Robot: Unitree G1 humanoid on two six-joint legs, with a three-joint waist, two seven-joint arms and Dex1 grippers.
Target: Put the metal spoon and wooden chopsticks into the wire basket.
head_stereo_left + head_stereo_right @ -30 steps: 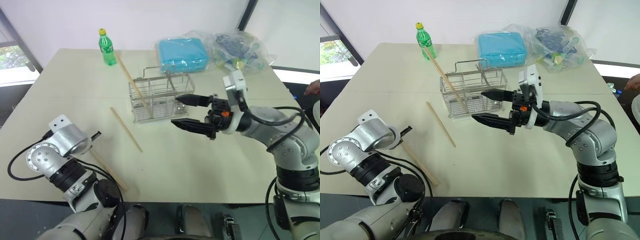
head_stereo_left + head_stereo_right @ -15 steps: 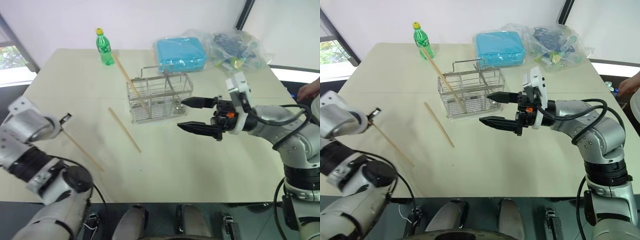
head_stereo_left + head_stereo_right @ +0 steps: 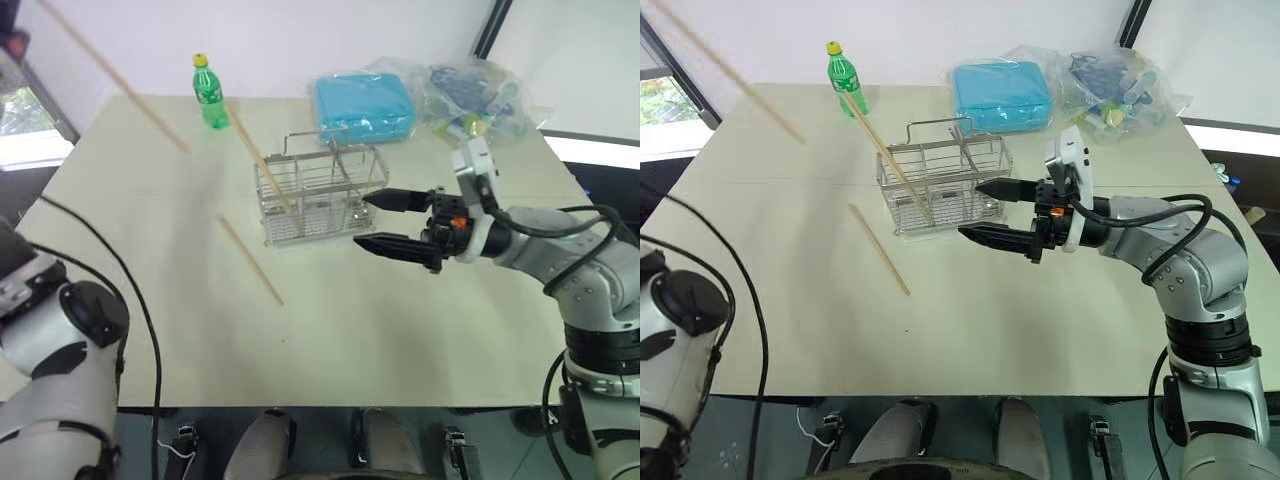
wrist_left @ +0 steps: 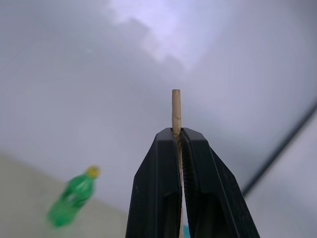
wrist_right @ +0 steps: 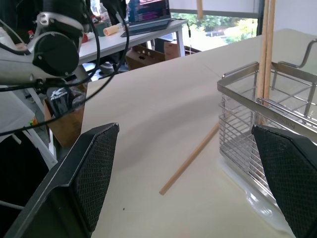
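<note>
A long thin light-tan wooden chopstick [image 3: 115, 78] was pinched near one end by the shut left gripper [image 4: 178, 141]. It looked light, stiff and smooth, so a firm pinch was likely needed. The right gripper [image 3: 383, 221] was held wide and empty beside the silver wire-grid basket [image 3: 320, 190].

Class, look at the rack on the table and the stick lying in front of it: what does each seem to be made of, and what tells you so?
Wire basket: probably metal, shiny silver, a see-through grid of thin rods. Chopstick on the table: likely bare wood or bamboo, matte light tan, plain and straight.

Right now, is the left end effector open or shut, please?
Shut: the left end effector clamps a wooden chopstick between its fingers.
</note>
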